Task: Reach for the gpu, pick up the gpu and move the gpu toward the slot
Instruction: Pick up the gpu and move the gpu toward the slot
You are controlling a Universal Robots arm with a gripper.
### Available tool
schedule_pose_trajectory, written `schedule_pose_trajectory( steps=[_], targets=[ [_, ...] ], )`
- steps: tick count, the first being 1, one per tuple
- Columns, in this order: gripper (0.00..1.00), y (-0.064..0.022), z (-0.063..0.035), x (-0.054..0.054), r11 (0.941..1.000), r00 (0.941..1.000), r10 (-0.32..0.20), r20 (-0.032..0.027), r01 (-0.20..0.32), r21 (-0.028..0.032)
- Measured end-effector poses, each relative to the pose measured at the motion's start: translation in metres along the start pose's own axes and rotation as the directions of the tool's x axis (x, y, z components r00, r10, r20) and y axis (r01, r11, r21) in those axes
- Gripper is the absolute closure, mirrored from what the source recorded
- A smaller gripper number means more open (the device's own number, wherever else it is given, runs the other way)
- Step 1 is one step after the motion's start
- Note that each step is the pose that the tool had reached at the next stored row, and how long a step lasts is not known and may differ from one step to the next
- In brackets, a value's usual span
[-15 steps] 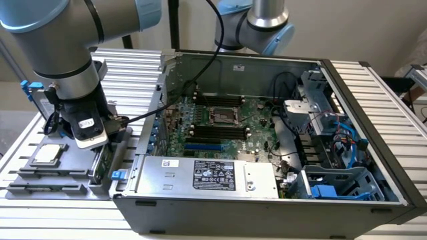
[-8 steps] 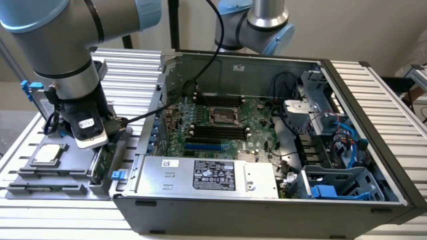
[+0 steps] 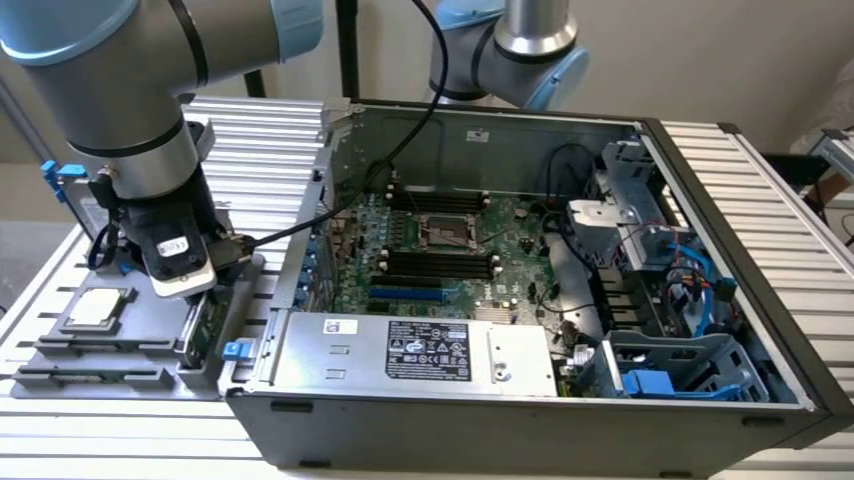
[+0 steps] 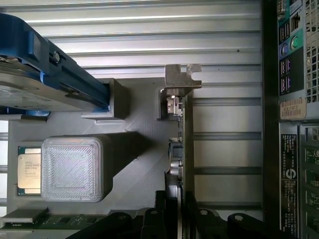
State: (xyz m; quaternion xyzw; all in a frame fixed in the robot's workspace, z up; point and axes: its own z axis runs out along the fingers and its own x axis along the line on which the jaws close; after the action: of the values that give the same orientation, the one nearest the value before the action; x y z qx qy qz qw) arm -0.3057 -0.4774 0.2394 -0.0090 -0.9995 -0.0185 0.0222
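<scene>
Straddling gpu [image 4: 182,144] — gripper [image 4: 178,211]; hard drive [image 4: 45,79] nearby

exterior: high oblique over case [image 3: 534,420] | wrist: close, straight down | shared: grey tray [image 4: 134,154]

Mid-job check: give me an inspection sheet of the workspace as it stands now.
Surface: ribbed metal table carrying a grey holder tray and an open computer case.
Job's things: gpu stands edge-on in the holder tray, outside the case.
Clutter: hard drive with blue rails; processor chip.
Grippers: gripper low over the tray, at one end of the gpu.
Cables: black cable hangs from above to the wrist, crossing the case's corner.
Surroundings: pale wall behind.
</scene>
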Motion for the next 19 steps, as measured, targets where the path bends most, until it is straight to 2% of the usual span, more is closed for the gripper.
schedule_pose_trajectory(
  steps=[19],
  targets=[
    [0.74, 0.0001, -0.0028, 0.0002, 1.0, 1.0, 0.0, 0.0, 0.0, -0.0001]
  ],
)
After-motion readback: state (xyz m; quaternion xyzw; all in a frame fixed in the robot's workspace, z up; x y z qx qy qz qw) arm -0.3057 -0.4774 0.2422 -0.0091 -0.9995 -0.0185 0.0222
